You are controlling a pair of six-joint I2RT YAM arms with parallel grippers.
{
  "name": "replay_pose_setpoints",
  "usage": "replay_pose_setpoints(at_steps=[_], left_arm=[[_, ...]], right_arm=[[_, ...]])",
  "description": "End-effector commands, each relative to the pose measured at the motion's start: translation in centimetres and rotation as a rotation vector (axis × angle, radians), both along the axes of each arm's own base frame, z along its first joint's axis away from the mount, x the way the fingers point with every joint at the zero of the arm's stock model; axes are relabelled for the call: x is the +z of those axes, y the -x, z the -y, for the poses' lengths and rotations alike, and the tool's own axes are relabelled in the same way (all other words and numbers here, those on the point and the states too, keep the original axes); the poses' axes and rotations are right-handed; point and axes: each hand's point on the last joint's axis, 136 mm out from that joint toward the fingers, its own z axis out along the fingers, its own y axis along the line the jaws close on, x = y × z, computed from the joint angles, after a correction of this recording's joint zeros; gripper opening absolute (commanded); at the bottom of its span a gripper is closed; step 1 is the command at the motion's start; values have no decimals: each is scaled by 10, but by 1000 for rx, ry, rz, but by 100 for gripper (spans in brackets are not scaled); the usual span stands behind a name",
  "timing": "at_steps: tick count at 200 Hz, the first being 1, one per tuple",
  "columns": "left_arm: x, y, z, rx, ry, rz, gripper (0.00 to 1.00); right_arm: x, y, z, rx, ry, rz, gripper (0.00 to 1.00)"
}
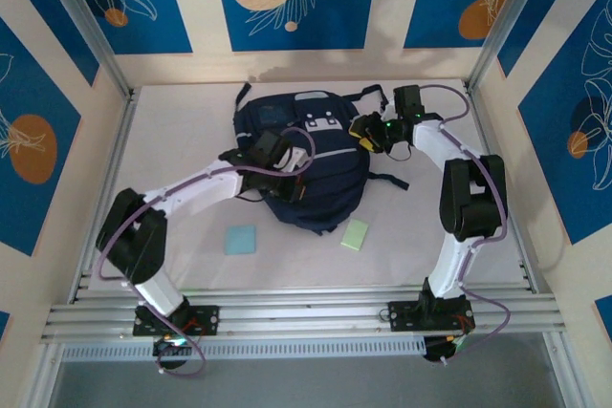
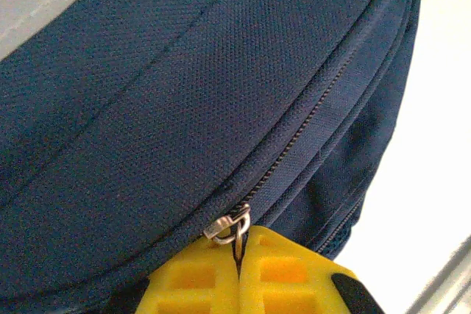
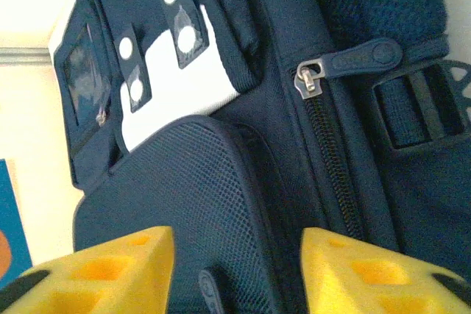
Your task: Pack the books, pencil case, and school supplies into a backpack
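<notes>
Navy backpack flat at table centre; blue pad, green pad just beside.

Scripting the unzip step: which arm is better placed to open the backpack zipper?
Left. The left hand is shut on the metal zipper pull of the backpack, with closed zipper teeth running ahead of it. The right hand is open beside the backpack, gripping nothing; it could probably brace the fabric.
</notes>
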Motion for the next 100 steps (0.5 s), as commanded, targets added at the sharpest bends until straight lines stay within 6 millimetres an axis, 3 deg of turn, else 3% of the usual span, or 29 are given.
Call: replay_pose_setpoints(at_steps=[1,27,59,78,100], left_arm=[[21,-12,38,-27,123,2,0],[25,-25,54,-24,166,10,0],[23,-23,61,-34,187,-4,0],[22,-17,63,-41,191,-5,0],[23,-9,66,-59,202,-4,0]], right_arm=[[32,15,7,-32,8,68,60],[38,52,11,-51,-6,59,66],[28,93,-3,-48,-60,3,66],[20,103,-22,-43,-111,-15,66],[10,99,-42,-39,-153,-33,66]])
